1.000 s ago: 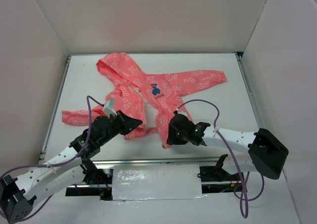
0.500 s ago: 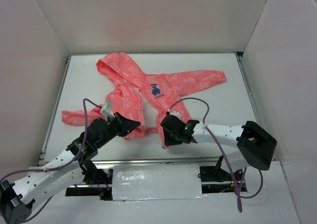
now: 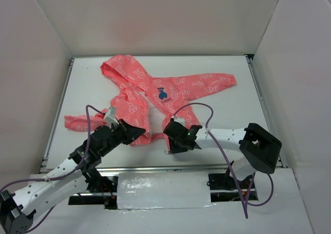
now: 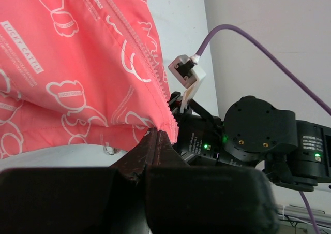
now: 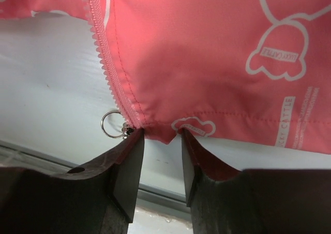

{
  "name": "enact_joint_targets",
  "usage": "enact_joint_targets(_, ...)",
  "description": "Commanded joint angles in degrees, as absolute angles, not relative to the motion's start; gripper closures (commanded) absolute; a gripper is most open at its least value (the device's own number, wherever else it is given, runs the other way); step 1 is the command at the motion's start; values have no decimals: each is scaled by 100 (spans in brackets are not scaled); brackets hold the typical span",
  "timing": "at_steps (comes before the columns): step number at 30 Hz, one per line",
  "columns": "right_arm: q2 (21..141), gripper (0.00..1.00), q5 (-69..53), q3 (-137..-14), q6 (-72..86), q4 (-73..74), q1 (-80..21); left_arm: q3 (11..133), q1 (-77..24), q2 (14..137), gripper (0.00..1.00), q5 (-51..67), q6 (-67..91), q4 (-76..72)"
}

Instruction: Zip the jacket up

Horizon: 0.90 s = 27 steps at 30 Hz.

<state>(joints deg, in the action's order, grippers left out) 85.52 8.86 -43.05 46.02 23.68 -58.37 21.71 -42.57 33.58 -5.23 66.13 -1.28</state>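
Observation:
The coral-pink jacket [image 3: 155,89] lies spread on the white table [image 3: 243,120], hood at the back left and its front open. My left gripper [image 3: 140,132] is shut on the bottom hem of the jacket [image 4: 62,63], right beside the zipper teeth [image 4: 150,53]. My right gripper [image 3: 168,141] stands open at the other front panel's lower corner. In the right wrist view the jacket [image 5: 217,47] hem corner dips between the open fingertips of the right gripper [image 5: 160,135]. The zipper slider's metal ring [image 5: 110,124] lies just left of the left fingertip [image 5: 133,138].
White walls [image 3: 289,63] close the table in on three sides. Purple cables [image 3: 199,107] loop over both arms. A foil-covered strip [image 3: 163,190] runs along the near edge between the arm bases. One sleeve [image 3: 77,121] reaches toward the left table edge.
My right arm has moved left, bringing its gripper to the hem corner by the zipper end. The left gripper has kept its hold on the hem and shifted only slightly.

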Motion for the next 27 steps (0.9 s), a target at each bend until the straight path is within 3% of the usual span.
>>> enact_joint_targets(1,8859,61,958,-4350,4702,2373,-5906,2101,-4271,3340,100,-519,6609,-316)
enact_joint_targets(6,9079,79,984,-4342,4737,2434,-5906,2179,-4271,3366,100,-536,6557,-194)
enact_joint_targets(13,8702,84,844,-4122,4773,2127,-5924,2189,-4271,3454,100,-510,6557,-272)
enact_joint_targets(18,8333,100,721,-3973,4799,1645,-5924,2215,-4271,3507,100,-483,6565,-360)
enact_joint_targets(27,6084,100,1361,-3858,4852,423,-5906,2670,-4271,3945,100,-607,6619,-826)
